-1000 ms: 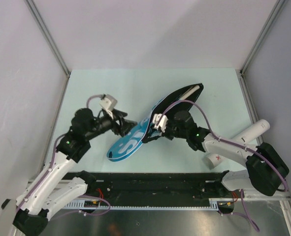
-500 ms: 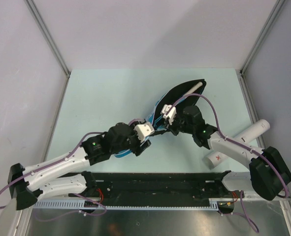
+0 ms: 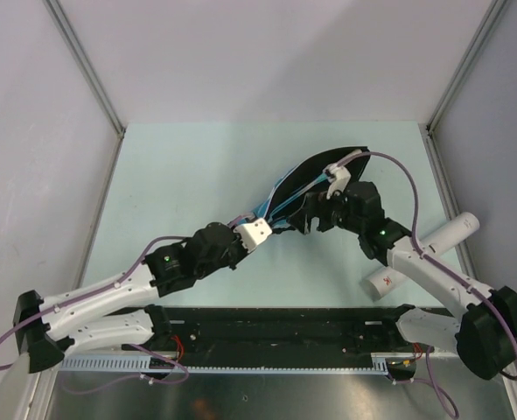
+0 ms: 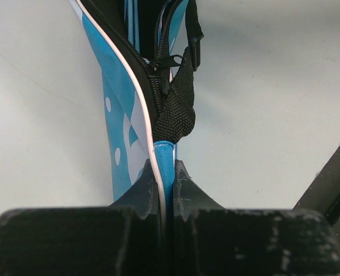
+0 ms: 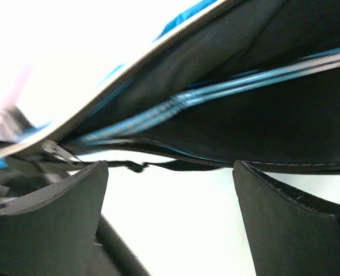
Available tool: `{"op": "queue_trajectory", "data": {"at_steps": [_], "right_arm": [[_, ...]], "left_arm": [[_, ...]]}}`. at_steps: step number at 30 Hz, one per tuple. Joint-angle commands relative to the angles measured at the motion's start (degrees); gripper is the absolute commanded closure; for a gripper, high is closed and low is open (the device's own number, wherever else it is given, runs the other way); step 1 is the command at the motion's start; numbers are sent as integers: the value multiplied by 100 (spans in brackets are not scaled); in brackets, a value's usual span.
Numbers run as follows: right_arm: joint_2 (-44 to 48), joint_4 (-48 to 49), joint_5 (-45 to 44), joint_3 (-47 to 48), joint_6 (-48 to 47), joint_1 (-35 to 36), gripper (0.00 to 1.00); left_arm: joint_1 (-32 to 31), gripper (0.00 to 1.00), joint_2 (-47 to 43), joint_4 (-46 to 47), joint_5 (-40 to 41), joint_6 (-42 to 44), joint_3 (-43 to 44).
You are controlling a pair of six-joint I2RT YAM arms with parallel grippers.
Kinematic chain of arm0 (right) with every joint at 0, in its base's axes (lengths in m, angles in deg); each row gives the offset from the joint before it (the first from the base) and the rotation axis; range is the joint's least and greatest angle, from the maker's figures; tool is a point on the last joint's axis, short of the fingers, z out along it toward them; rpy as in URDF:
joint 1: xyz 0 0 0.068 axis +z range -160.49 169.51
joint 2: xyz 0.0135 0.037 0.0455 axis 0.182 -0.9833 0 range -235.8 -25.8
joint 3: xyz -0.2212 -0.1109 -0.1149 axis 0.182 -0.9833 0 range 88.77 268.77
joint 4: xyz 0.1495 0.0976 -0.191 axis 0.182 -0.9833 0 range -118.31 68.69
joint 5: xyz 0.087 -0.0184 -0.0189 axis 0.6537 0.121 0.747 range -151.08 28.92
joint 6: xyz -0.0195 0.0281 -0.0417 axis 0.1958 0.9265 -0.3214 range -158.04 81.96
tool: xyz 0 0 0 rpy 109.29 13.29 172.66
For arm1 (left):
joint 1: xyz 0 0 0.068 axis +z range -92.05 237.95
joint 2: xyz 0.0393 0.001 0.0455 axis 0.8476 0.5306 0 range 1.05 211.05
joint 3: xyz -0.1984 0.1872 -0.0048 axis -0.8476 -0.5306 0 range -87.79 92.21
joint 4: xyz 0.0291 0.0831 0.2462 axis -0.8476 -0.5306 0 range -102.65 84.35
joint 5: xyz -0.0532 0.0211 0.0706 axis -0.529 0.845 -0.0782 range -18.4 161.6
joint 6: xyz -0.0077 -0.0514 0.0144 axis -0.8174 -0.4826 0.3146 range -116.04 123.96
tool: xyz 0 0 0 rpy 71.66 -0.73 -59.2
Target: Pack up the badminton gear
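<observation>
The blue racket cover (image 3: 280, 197) lies half open in the middle of the table, black lining (image 3: 328, 164) upward. Light-blue racket frames (image 5: 227, 86) show inside it, and a white handle (image 3: 351, 157) sticks out at the far end. My left gripper (image 4: 164, 167) is shut on the cover's (image 4: 115, 115) blue near tip, just below the black strap (image 4: 178, 103) and the zipper pull (image 4: 165, 60). My right gripper (image 5: 170, 195) stands wide open beside the cover's open zipper edge, with only the strap (image 5: 175, 165) crossing ahead of its fingers. It holds nothing.
A long white cardboard tube (image 3: 455, 229) lies at the right, partly under my right arm (image 3: 433, 267). The black mounting rail (image 3: 284, 328) runs along the near edge. Grey walls with metal posts (image 3: 87, 70) close in the table.
My left arm swung in from the left to the cover's near tip and shut on it. My right gripper let go of the cover's edge, opened wide and moved back to the right.
</observation>
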Motion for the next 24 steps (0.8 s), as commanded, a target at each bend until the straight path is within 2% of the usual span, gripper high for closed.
{"op": "queue_trajectory", "data": {"at_steps": [1, 3, 5, 7, 8, 11, 15, 20, 24], "right_arm": [[322, 723, 812, -151, 2685, 74, 17], [314, 1462, 964, -318, 3134, 180, 31], [226, 1910, 1104, -372, 3241, 251, 39], [-55, 2271, 1508, -433, 3355, 294, 61], [-117, 2569, 1605, -459, 3382, 312, 64], [-354, 3001, 1799, -582, 3373, 426, 64], [-539, 3020, 1790, -591, 3241, 462, 65], [-706, 3266, 1808, -592, 3294, 532, 58], [-838, 3416, 1887, -592, 3355, 567, 57]], "left_arm": [[-17, 100, -435, 500, -166, 187, -157], [-17, 100, -470, 536, -219, 196, -175], [-17, 100, -479, 553, -263, 196, -193], [-17, 99, -532, 571, -307, 187, -193], [-17, 100, -549, 597, -316, 179, -193], [-17, 100, -637, 623, -334, 187, -237], [-17, 99, -743, 641, -369, 187, -272], [-17, 100, -796, 667, -439, 196, -307], [-17, 100, -770, 676, -501, 196, -307]]}}
